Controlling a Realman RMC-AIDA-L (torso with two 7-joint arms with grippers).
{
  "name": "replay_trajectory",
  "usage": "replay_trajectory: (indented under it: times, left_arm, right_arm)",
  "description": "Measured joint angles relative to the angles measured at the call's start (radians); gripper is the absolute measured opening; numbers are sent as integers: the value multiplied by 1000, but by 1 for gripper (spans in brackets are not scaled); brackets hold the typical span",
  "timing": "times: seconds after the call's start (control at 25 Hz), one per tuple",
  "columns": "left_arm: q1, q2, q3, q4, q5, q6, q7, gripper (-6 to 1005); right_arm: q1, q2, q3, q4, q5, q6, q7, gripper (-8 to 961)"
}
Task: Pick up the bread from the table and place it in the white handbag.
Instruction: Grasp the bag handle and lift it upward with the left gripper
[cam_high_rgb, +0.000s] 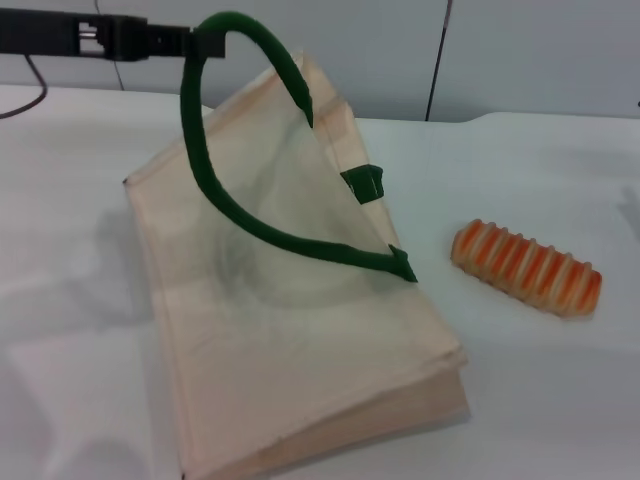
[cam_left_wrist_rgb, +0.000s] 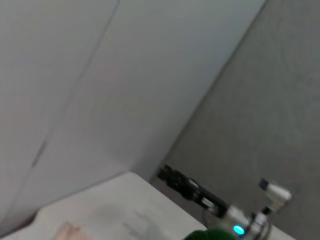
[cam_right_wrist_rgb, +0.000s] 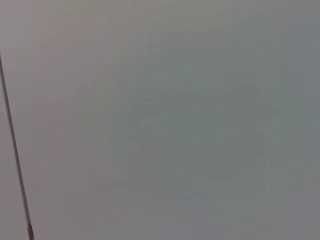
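Note:
The white handbag (cam_high_rgb: 300, 340) lies flat on the table (cam_high_rgb: 540, 390), left of centre in the head view. My left gripper (cam_high_rgb: 203, 42) reaches in from the upper left and is shut on one dark green handle (cam_high_rgb: 200, 150). It holds the handle up, so the bag's upper layer is lifted and the mouth gapes. A bit of that green handle shows in the left wrist view (cam_left_wrist_rgb: 200, 235). The bread (cam_high_rgb: 527, 268) lies on the table to the right of the bag, apart from it. My right gripper is in the left wrist view.
A grey wall with a dark vertical seam (cam_high_rgb: 438, 60) stands behind the table. A black cable (cam_high_rgb: 30, 95) lies at the far left. The left wrist view shows my right arm with a blue light (cam_left_wrist_rgb: 237, 229). The right wrist view shows only grey wall.

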Motion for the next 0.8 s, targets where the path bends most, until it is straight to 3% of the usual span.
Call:
replay_trajectory:
  times: [0.28, 0.52, 0.64, 0.8]
  left_arm:
    - [-5, 12, 0, -42, 35, 77, -3, 145]
    - [-8, 19, 0, -21, -28, 80, -4, 147]
    - [-11, 20, 0, -15, -30, 80, -4, 148]
    - [-10, 20, 0, -9, -29, 81, -7, 150]
  right_arm:
    - [-7, -1, 0, -2, -1, 4, 56, 894]
    - [-14, -4, -12, -26, -18, 1, 153, 893]
    - [-21, -8, -36, -70, -96, -1, 252, 893]
    - [-45, -15, -76, -222, -324, -2, 510, 894]
